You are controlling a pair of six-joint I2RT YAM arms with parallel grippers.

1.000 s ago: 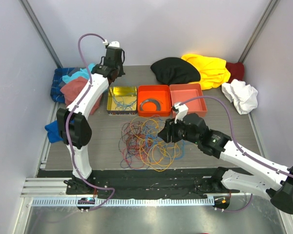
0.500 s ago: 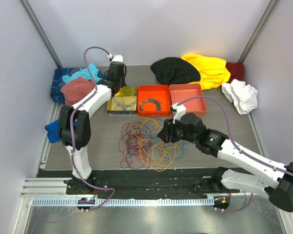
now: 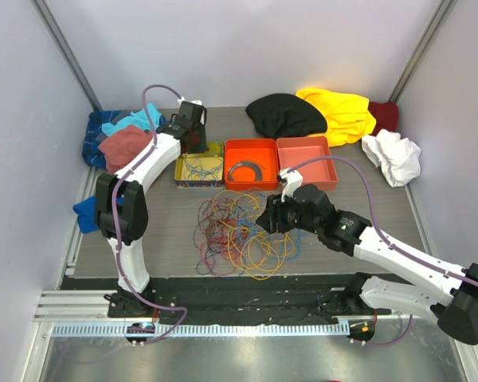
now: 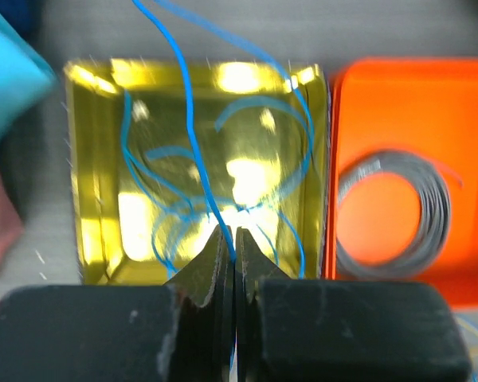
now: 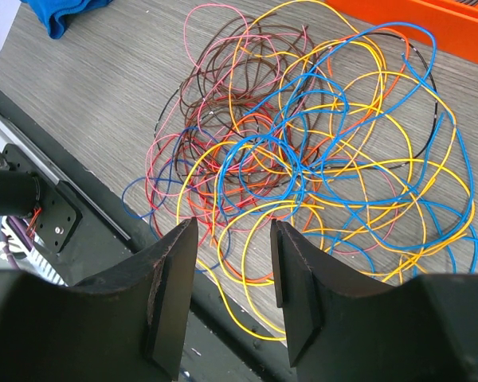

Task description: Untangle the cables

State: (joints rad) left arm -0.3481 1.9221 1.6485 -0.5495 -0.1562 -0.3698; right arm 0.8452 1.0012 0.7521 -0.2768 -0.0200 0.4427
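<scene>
Since a second ago the left gripper (image 3: 193, 137) has swung down from behind the yellow tray (image 3: 180, 172) and now hangs over it. The right arm has barely shifted.

Closest to me, the cables (image 3: 240, 235) lie in a loose heap on the table (image 3: 159, 231), not far from its front edge. Yellow, blue, orange, red, pink and dark loops cross over one another. The right gripper (image 5: 233, 231) hovers above the right side of the heap with its jaws about half open and nothing between them.

Just beyond the tangle, three trays stand in a row, side against side. The yellow one has a few loose blue wires in it. The orange tray (image 3: 252, 146) next to it holds a grey coil (image 4: 398, 215), and the paler tray (image 3: 307, 144) is on the right. The left gripper is pinched tight on a blue wire (image 4: 187, 119), which runs from the fingertips across the yellow tray and past its far rim.

Farther back lie a black cloth (image 3: 285, 115) and a yellow cloth (image 3: 338, 111), with a white cloth (image 3: 392, 155) off to the right. A pile of clothes (image 3: 119, 142) sits at the left.
</scene>
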